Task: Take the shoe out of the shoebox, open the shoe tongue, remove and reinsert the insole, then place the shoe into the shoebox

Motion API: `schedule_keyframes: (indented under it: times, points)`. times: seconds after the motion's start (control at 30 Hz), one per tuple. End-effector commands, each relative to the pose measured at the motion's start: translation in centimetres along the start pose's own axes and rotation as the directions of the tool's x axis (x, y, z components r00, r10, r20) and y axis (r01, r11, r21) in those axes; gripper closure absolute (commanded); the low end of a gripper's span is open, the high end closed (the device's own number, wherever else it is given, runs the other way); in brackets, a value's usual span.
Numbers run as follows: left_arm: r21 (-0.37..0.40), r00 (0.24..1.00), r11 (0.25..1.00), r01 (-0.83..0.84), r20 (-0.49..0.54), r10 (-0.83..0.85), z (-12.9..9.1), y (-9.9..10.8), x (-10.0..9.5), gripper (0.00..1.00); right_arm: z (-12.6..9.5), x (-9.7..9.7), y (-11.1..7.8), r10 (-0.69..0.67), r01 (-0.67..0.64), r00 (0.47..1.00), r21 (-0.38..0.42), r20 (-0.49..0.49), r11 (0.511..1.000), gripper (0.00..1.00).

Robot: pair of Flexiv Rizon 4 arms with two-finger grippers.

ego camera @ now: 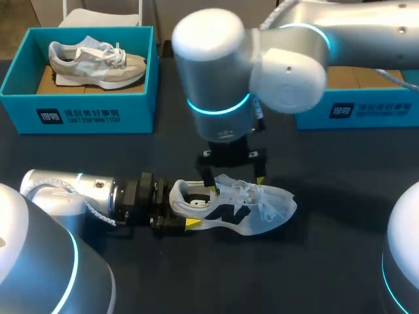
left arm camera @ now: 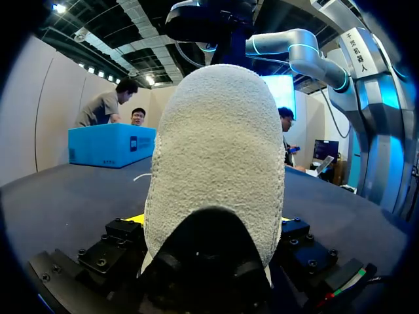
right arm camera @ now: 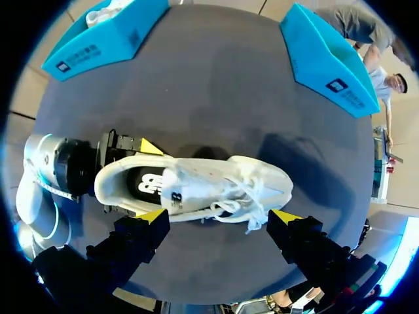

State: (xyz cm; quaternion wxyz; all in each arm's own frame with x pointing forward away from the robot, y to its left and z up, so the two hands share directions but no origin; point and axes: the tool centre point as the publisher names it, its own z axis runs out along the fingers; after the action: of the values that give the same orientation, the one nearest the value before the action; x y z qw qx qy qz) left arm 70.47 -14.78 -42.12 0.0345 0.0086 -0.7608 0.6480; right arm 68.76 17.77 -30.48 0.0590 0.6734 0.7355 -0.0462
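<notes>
A white sneaker [ego camera: 252,209] stands on the dark table, toe pointing right. My left gripper [ego camera: 188,208] comes in low from the left and is shut on its heel; in the left wrist view the heel [left arm camera: 216,150] fills the space between the fingers. From above, the shoe [right arm camera: 216,186] shows its dark insole [right arm camera: 145,183] and loose laces. My right gripper [ego camera: 234,175] hangs open just above the shoe's middle, its yellow fingertips [right arm camera: 154,219] on either side and nothing held. A blue shoebox [ego camera: 357,108] sits at the back right, partly behind my right arm.
A second blue shoebox [ego camera: 78,108] at the back left holds another pale sneaker [ego camera: 95,62]. Both boxes [right arm camera: 98,36] stand well behind the shoe. Bare dark tabletop [ego camera: 275,275] lies in front of the shoe and to its right.
</notes>
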Motion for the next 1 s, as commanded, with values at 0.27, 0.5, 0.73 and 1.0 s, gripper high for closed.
schedule_keyframes:
  times: [0.27,0.5,0.73,1.0]
  points:
    - [-0.002,1.000,1.000,0.000,0.004,0.000,0.1,0.0,0.1,1.00,1.3,1.7,0.7,-0.015,0.015,0.997,0.004,0.073,1.000,0.00]
    - [-0.002,1.000,1.000,0.000,0.004,0.000,0.1,0.0,0.1,1.00,1.7,2.1,1.0,-0.011,0.011,0.996,-0.004,0.083,1.000,0.00]
    - [-0.002,1.000,1.000,0.000,0.004,0.000,0.1,0.0,0.1,1.00,1.6,2.9,1.0,0.011,-0.011,0.998,-0.002,0.066,1.000,0.00]
    - [-0.002,1.000,1.000,0.000,0.004,0.000,0.1,0.0,0.1,1.00,2.3,3.6,1.2,0.025,-0.025,0.997,0.006,0.073,1.000,0.00]
